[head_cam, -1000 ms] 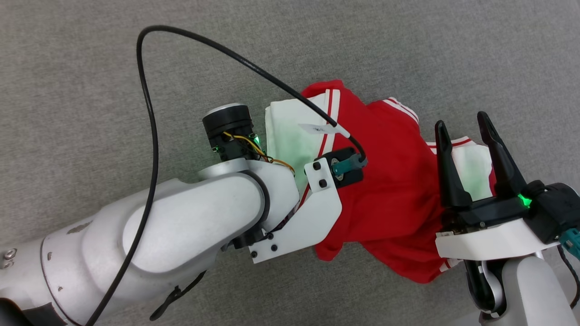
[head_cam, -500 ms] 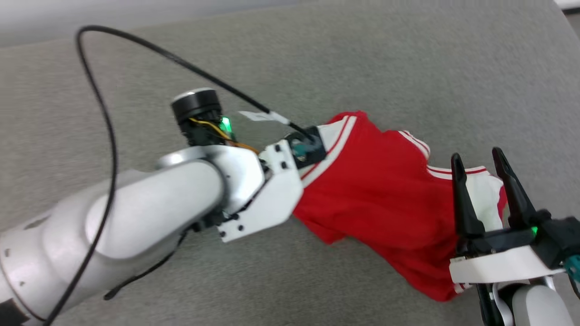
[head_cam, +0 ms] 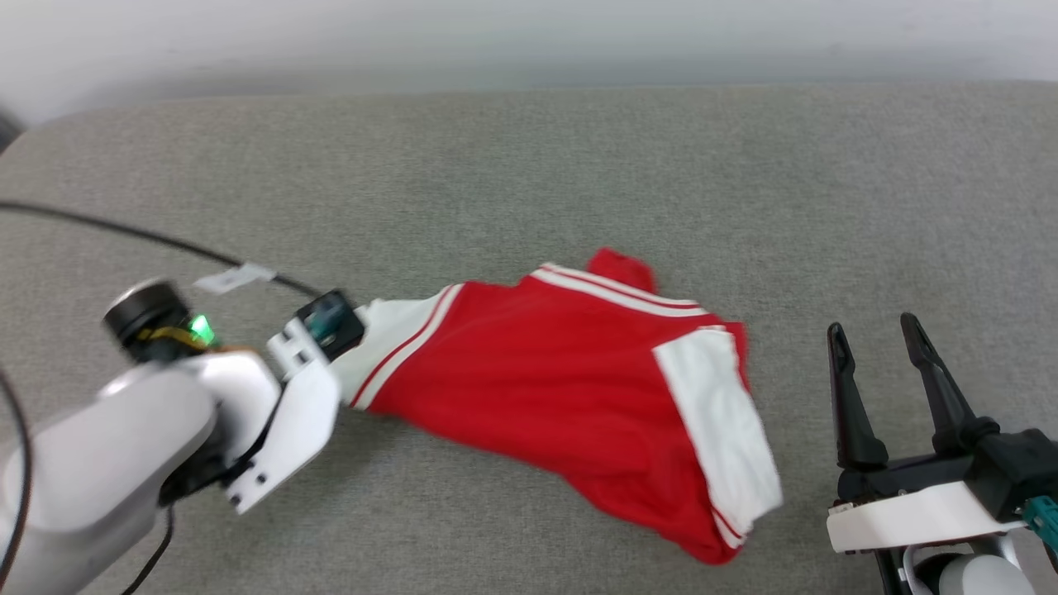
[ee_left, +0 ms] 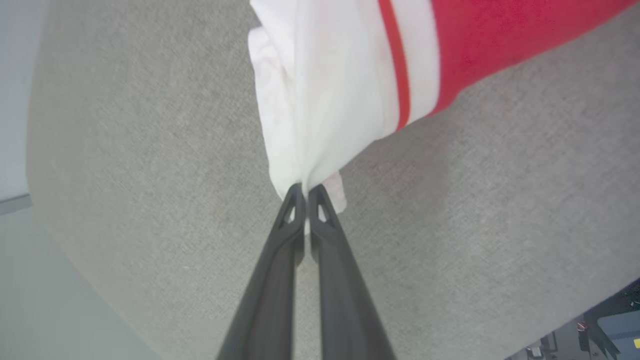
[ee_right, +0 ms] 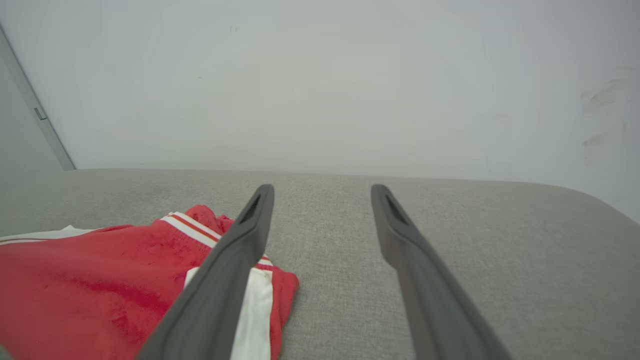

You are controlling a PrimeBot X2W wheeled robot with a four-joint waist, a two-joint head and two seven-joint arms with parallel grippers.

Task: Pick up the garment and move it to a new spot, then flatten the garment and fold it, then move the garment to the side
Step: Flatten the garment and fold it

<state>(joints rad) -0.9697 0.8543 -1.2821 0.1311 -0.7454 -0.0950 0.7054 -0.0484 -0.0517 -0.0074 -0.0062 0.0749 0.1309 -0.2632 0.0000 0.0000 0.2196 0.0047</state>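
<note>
One white sleeve [ee_left: 320, 100] is pinched tight in the left gripper [ee_left: 305, 192], mid-frame; the garment [head_cam: 562, 364] looks light and limp, best taken by its sleeves. Right gripper [head_cam: 873, 326], lower right, gapes empty.

Red shirt [head_cam: 545, 364] lying on a grey soft top [head_cam: 529, 165], left arm [head_cam: 149, 430] at its white sleeve [head_cam: 388, 330], right gripper [head_cam: 873, 325] near it, fingers wide apart

Bright, soft, even light, with only a faint shadow under the T-shirt [head_cam: 537, 388]. Motion blur smears the head view, worst on the left arm [head_cam: 99, 463]. Wrist views bow at their edges.
</note>
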